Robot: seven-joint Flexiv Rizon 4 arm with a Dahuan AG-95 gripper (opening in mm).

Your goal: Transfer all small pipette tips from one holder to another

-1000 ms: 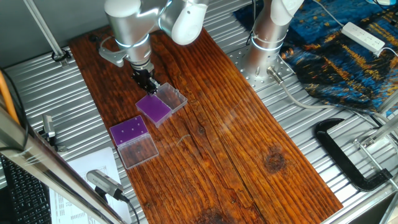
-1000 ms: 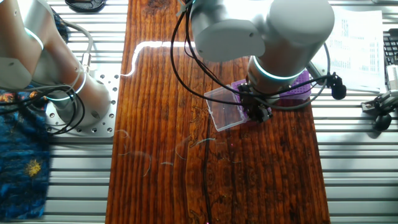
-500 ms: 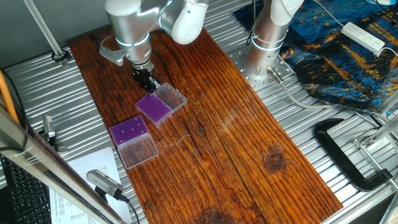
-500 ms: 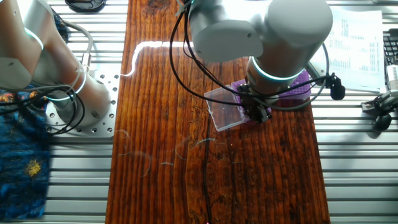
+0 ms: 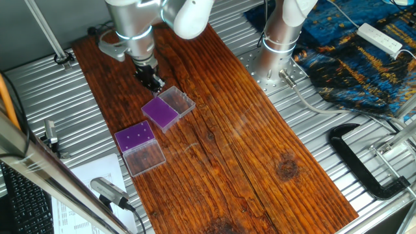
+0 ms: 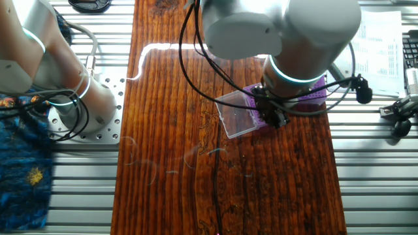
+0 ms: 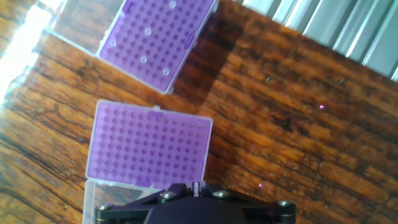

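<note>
Purple-topped near holder (image 7: 148, 149) lay under the hand (image 7: 198, 186), whose grip I could not tell, suggesting a placing into the far holder (image 7: 157, 38) next.

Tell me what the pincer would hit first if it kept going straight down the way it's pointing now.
Probably the nearer purple tip holder: in the hand view it lies just ahead of the pincer, near the holder's edge. Depth is unclear, so the clear lid or the wooden board beside it is possible.
</note>
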